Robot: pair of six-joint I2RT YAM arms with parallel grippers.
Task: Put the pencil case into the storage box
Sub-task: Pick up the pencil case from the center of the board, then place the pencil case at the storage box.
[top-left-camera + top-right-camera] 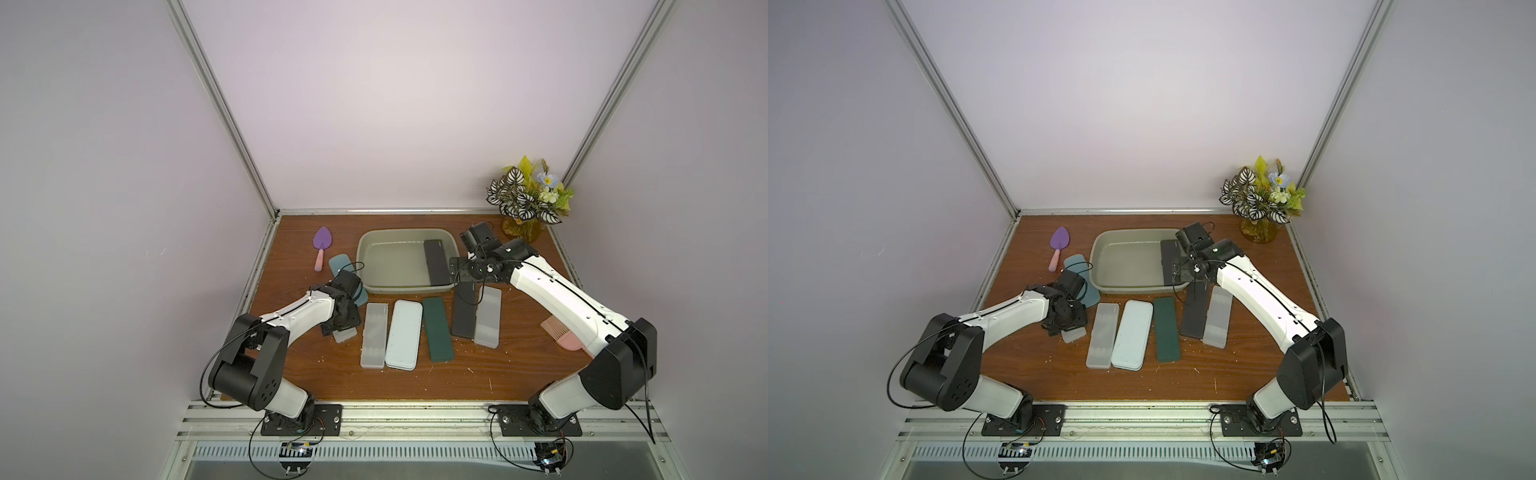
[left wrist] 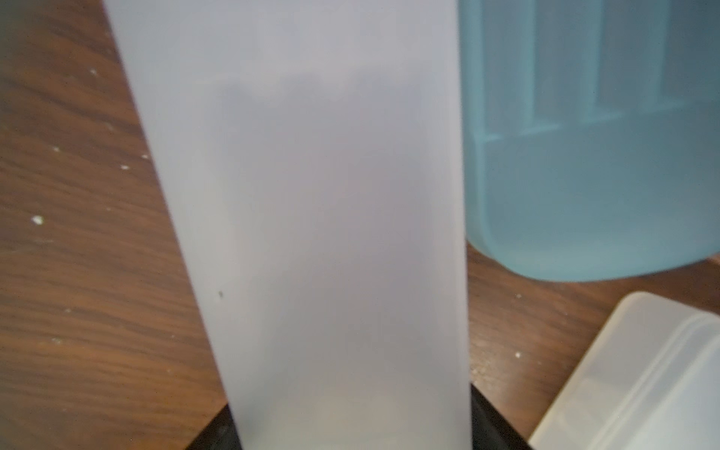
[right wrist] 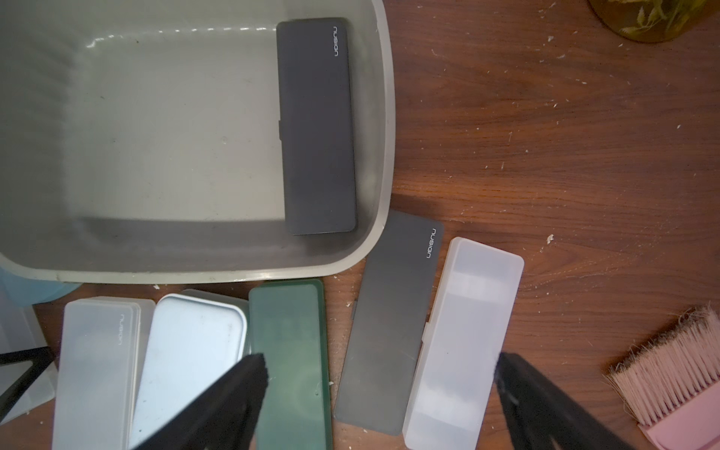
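Observation:
The grey-green storage box (image 1: 390, 262) (image 1: 1125, 262) (image 3: 156, 136) stands mid-table, with a dark grey pencil case (image 1: 437, 262) (image 3: 317, 124) lying along its right wall. My left gripper (image 1: 338, 326) (image 2: 350, 436) is down at the row's left end, and a frosted pencil case (image 1: 345, 334) (image 2: 311, 233) fills the gap between its black fingers (image 2: 491, 424), which are closing on both long sides. Off the box's right front corner my right gripper (image 1: 465, 270) (image 3: 381, 364) hangs open and empty, above another dark grey case (image 3: 389, 323) and a frosted case (image 3: 463, 339).
In front of the box lie a frosted case (image 1: 374, 334), a pale tin case (image 1: 403, 334) and a dark green case (image 1: 437, 328). A blue case (image 1: 338, 264) (image 2: 584, 195) sits beside the left wrist. A purple trowel (image 1: 322, 245), pink brush (image 1: 561, 334) and potted plant (image 1: 525, 199) stand outside.

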